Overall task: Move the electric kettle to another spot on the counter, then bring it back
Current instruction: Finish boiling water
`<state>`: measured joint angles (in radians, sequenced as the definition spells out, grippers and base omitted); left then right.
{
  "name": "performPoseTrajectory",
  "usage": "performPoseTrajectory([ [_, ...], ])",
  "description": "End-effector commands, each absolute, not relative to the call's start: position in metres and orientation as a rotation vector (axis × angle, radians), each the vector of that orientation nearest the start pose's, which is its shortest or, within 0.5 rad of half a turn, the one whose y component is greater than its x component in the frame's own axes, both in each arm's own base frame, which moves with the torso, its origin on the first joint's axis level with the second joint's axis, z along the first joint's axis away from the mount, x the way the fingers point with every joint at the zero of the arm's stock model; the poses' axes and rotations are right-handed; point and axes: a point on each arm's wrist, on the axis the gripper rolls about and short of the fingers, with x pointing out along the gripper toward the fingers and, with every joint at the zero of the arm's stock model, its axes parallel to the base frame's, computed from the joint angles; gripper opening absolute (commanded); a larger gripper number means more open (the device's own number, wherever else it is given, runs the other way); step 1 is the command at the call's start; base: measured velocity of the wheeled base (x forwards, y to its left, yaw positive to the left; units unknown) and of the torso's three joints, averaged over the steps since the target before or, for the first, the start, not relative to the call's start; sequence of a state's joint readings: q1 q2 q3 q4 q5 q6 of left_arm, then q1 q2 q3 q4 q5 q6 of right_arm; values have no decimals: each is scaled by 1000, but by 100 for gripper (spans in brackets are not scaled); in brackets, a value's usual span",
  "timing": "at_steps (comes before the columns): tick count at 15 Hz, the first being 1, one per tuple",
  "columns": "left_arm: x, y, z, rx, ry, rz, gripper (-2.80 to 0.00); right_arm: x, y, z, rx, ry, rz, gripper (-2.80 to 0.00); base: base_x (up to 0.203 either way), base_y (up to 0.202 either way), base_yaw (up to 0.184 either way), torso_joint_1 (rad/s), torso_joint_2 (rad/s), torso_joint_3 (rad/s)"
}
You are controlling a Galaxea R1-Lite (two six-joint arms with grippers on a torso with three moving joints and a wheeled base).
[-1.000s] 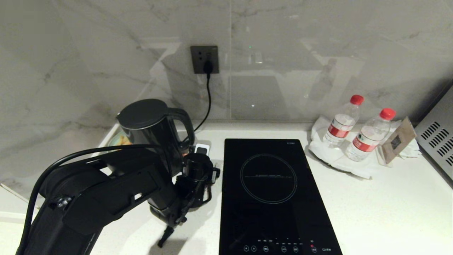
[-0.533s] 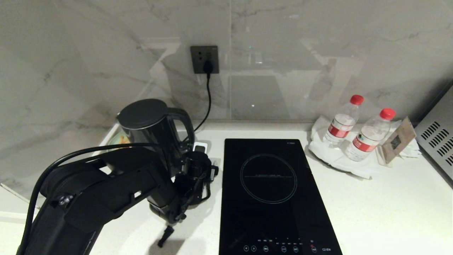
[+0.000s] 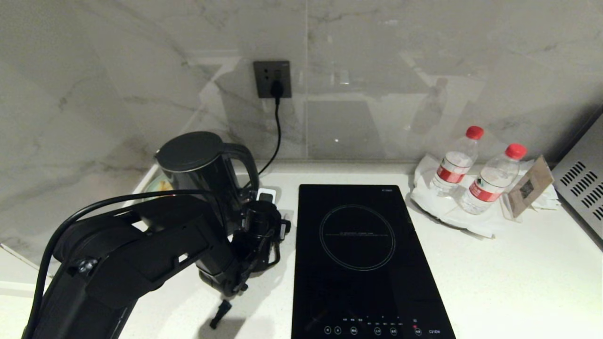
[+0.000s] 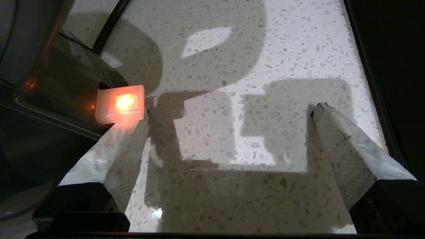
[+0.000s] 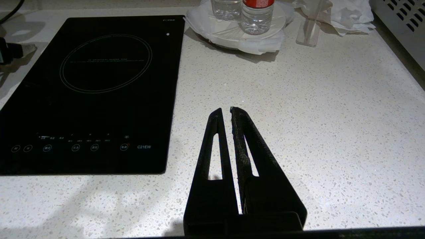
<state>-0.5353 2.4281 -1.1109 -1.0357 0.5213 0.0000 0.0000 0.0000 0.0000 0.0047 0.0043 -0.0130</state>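
The electric kettle (image 3: pixel 200 165) stands on the counter (image 3: pixel 518 282) at the back left, the hob (image 3: pixel 362 263) to its right, two bottles (image 3: pixel 473 169) further right near the wall.

- Between the electric kettle (image 3: pixel 202 174) and the induction hob (image 3: pixel 362 254) lies a narrow strip of table (image 3: pixel 518 278), filled by the left end effector (image 4: pixel 229 109), fingers spread.
- Right of the hob, open table; two water bottles (image 3: pixel 476 172) crowd the back.
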Motion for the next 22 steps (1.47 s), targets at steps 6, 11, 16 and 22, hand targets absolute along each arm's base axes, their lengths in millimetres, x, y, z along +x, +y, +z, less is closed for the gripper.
performPoseTrajectory([
  [6,384,-213,28,126,218,-4,0,-23,0,75,-14,5,5,-280,0,0,0,0,0,0],
  [11,377,-210,18,140,252,-9,0,-23,0,75,-14,5,5,-280,0,0,0,0,0,0],
  [16,356,-208,35,123,224,-32,0,-23,0,75,-14,5,5,-280,0,0,0,0,0,0],
  [22,328,-201,81,82,163,-56,0,-23,0,75,-14,5,5,-280,0,0,0,0,0,0],
])
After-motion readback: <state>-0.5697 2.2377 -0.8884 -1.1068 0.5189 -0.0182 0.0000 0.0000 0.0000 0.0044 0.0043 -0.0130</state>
